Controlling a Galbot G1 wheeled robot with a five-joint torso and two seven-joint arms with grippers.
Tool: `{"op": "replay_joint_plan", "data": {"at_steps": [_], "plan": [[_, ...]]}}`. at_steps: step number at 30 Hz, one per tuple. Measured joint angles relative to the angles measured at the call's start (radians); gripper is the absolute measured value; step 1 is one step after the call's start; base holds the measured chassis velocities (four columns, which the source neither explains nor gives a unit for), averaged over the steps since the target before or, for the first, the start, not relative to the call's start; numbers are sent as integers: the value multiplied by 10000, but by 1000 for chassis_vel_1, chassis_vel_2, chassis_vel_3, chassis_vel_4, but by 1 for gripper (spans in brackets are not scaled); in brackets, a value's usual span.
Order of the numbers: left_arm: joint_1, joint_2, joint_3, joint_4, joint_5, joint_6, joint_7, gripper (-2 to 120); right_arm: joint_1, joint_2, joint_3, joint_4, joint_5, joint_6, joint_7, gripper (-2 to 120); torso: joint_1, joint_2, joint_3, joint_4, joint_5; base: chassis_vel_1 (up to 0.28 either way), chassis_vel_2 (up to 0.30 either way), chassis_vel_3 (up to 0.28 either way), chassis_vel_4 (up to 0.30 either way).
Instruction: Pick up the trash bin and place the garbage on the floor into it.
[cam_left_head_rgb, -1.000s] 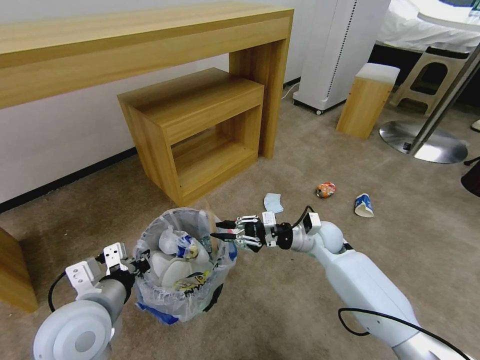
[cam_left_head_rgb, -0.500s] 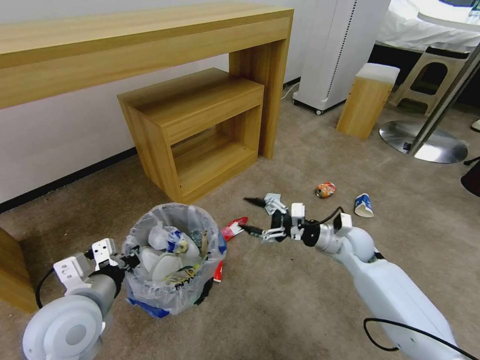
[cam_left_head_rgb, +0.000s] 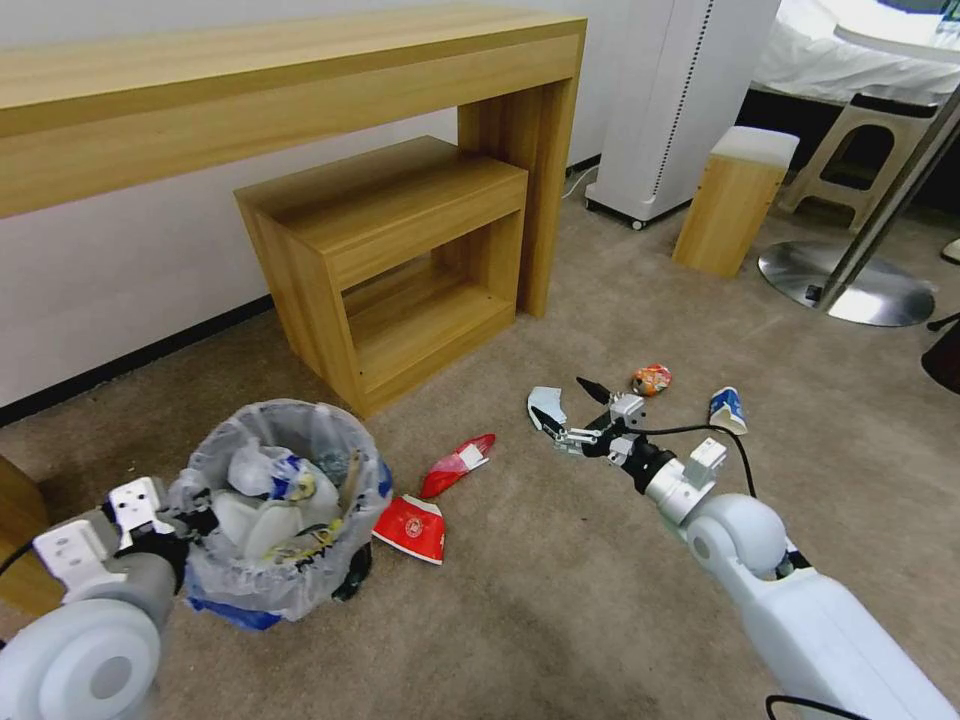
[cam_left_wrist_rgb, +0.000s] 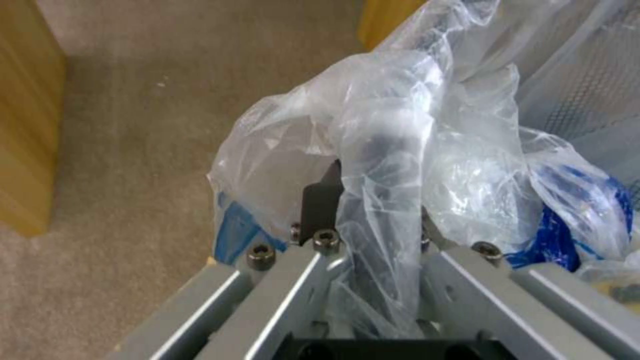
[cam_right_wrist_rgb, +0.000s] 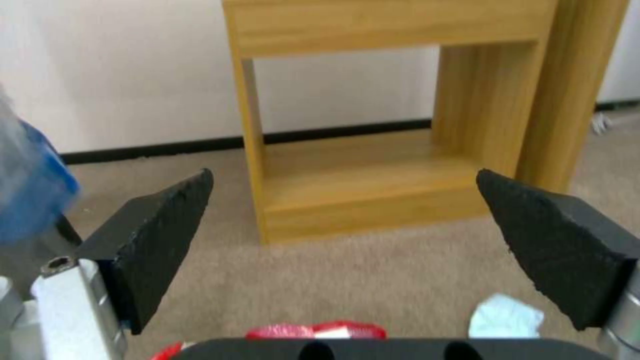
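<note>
Gripping the rim of the trash bin (cam_left_head_rgb: 275, 520), the left claw (cam_left_head_rgb: 185, 520) is clamped on the crinkly clear liner and the bin's edge; the left wrist view shows the plastic bunched between its fingers (cam_left_wrist_rgb: 320, 210). The bin is small, round and black, its clear bag showing blue patches near the bottom, and it is heaped with white slippers, a small bottle and wrappers. It sits low at the robot's left over the beige carpet floor (cam_left_head_rgb: 560, 600), whether touching or just off it I cannot tell. The right claw (cam_left_head_rgb: 570, 410) hangs wide apart and empty above the carpet, just beside a pale blue tissue (cam_left_head_rgb: 546, 404). Two red wrappers (cam_left_head_rgb: 440, 495) lie between bin and right claw. Farther right lie a crushed orange can (cam_left_head_rgb: 651, 379) and a blue-white paper cup (cam_left_head_rgb: 728, 410), well apart from the bin
</note>
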Motion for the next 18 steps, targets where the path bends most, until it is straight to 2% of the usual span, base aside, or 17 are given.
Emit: {"op": "replay_joint_plan", "data": {"at_steps": [3, 7, 10, 12, 15, 18], "plan": [[27, -4, -261, -31, -230, 1, -3, 0, -54, 188, -59, -81, -191, -263, 365, 100, 0, 0, 0, 1, -1, 0, 0, 0, 0], [-9, -127, -726, 60, -506, 0, -4, 0, -151, 579, -240, -148, -474, -1141, 1928, 100, 0, 0, 0, 1, -1, 0, 0, 0, 0], [-70, -229, -1090, 259, -779, -21, 29, 0, -281, 913, -293, -221, -484, -1298, 2482, 100, 1, 0, 0, 1, -2, 0, 0, 0, 0], [-113, -274, -1261, 348, -870, -35, 47, 0, -365, 1024, -284, -231, -488, -1195, 2502, 100, 0, 0, 0, 2, -2, 0, 0, 0, 0], [-212, -361, -1595, 660, -925, -154, 62, 0, -638, 1194, -243, -239, -279, -62, 2499, 100, 0, 0, 0, 0, -3, 0, 0, 0, 0], [-215, -362, -1671, 786, -922, -197, 76, 0, -782, 1238, -179, -207, -349, 237, 2361, 100, 0, 0, 0, 0, -1, 0, 0, 0, 0]]}}
